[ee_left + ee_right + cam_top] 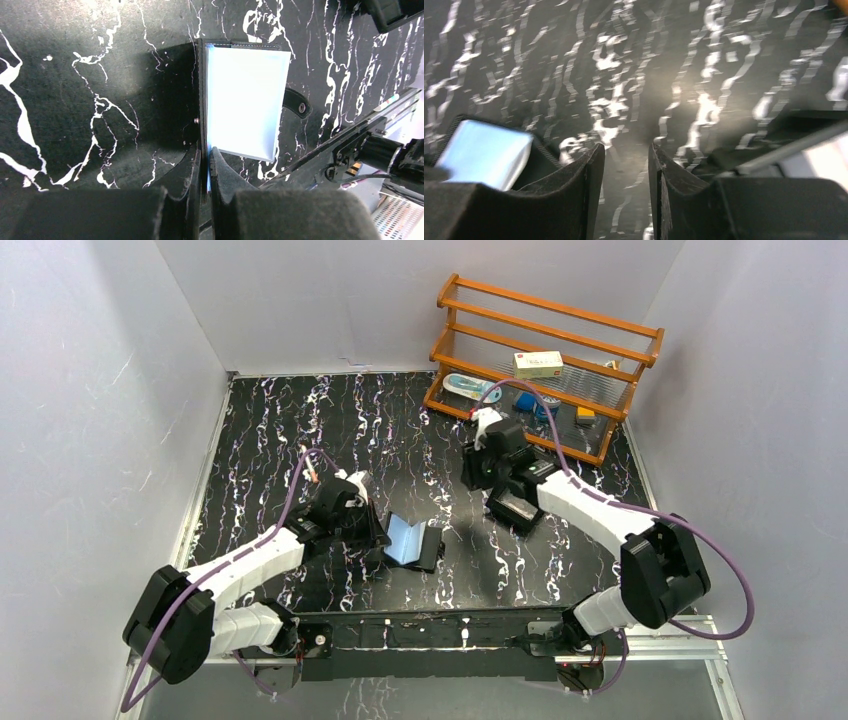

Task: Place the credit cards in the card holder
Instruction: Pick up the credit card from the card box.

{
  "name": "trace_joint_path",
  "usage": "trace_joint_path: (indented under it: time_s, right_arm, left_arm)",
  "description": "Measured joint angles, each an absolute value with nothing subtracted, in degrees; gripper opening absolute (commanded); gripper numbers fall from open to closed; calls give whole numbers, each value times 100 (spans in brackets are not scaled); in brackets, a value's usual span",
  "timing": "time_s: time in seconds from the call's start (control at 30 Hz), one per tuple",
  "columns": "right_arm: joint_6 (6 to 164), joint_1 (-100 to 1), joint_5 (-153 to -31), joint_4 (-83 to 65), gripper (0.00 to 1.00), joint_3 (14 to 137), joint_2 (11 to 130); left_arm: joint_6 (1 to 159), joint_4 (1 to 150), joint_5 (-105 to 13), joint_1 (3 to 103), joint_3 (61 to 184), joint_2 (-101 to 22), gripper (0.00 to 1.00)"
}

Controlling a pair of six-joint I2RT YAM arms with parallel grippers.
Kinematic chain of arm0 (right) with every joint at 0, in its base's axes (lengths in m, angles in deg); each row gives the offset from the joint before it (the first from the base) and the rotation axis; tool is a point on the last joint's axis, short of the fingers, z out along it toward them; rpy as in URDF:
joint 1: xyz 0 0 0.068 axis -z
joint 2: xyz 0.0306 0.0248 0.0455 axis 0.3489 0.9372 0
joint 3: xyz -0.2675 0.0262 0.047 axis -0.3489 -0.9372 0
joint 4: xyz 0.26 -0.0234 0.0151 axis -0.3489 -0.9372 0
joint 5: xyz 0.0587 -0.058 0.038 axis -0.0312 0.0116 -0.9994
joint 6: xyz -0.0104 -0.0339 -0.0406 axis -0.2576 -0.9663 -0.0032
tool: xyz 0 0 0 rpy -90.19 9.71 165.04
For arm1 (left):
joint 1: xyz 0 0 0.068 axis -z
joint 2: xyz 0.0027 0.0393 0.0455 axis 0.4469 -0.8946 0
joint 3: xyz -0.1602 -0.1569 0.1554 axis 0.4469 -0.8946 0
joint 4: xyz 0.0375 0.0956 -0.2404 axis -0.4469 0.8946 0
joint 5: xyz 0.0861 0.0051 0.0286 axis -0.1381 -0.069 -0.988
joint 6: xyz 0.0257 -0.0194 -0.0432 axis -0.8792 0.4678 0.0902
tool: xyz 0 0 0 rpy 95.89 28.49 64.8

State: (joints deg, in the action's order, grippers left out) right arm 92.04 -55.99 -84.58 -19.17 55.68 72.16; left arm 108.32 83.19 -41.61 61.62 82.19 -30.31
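Your left gripper (204, 156) is pinched on the raised black flap of the card holder (245, 97). The holder lies spread open on the marbled table (75, 75) near the arm bases. Its silvery-blue pocket shows no credit cards, so by the look of it all the loading is left. Further out, your right gripper (624, 150) hangs parted and empty near a black open-topped box (514, 508); whether cards lie inside is unclear. A wooden rack (560, 310) stands at the back, clear of the work.
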Motion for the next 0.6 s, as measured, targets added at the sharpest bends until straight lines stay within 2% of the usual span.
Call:
trace_joint_path:
  time_s: [0.13, 0.27, 0.6]
  right_arm:
    - [8293, -5103, -8143, -1926, 48, 5590, 7127]
    - [7305, -4957, -7763, -2090, 55, 5590, 7094]
    - [5392, -4253, -7066, -2422, 59, 5582, 7089]
  left_arm:
    - [10692, 8566, -4242, 6162, 8372, -3061, 0]
    - [10580, 8756, -4325, 6162, 8612, -3105, 0]
    - [10471, 8972, -4330, 6162, 8787, -3114, 0]
